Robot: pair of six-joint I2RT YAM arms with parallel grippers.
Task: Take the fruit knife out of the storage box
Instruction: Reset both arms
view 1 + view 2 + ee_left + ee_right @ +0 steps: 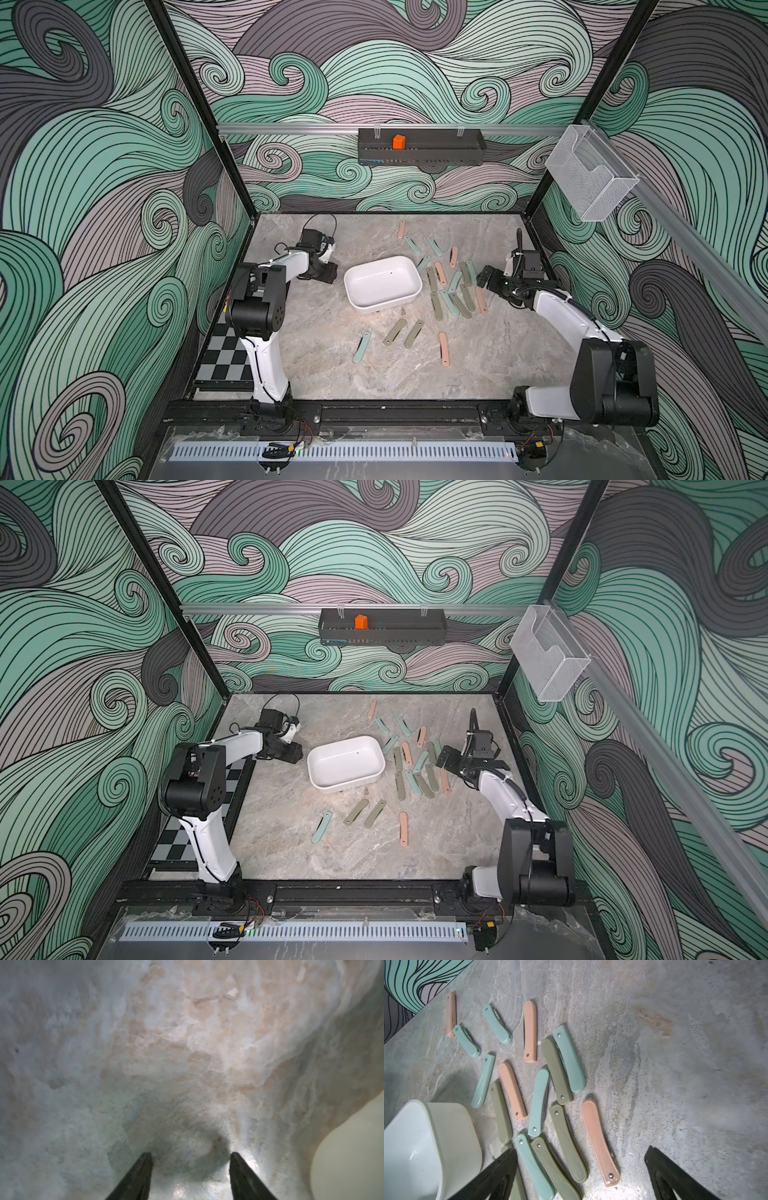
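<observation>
Black rubber, and nothing in it: the jaws of my left claw (191, 1154) stand apart over the bare grey-and-tan marble-patterned tabletop (187, 1043). My right claw (581, 1149) is spread wide and empty too, hanging low over a scatter of folded fruit knives with smooth plastic handles in teal, olive and peach (538, 1102).

Between the two claws sits the white, smooth plastic storage box with rounded corners and low walls (384, 304). Its long axis runs across from one arm toward the other, a little skewed. My left claw is just beside its left end. My right claw is farther from its right end, with knives lying between.

In both top views the box floor shows white and bare apart from a tiny dark speck, and I see no knife in it. I judge the taking-out finished, with nothing left inside for either claw to reach.

Every knife lies on the tabletop, to the right of the box and in front of it, most of them nearer my right arm. Most point roughly front to back.

- **Bunch on the right:** I count fifteen, six teal, five olive and four peach. Some overlap and one is half hidden under my right finger, so I may be one off.
- **In front of the box:** four more, one teal, two olive and one peach.
- **Storage boxes:** one.
</observation>
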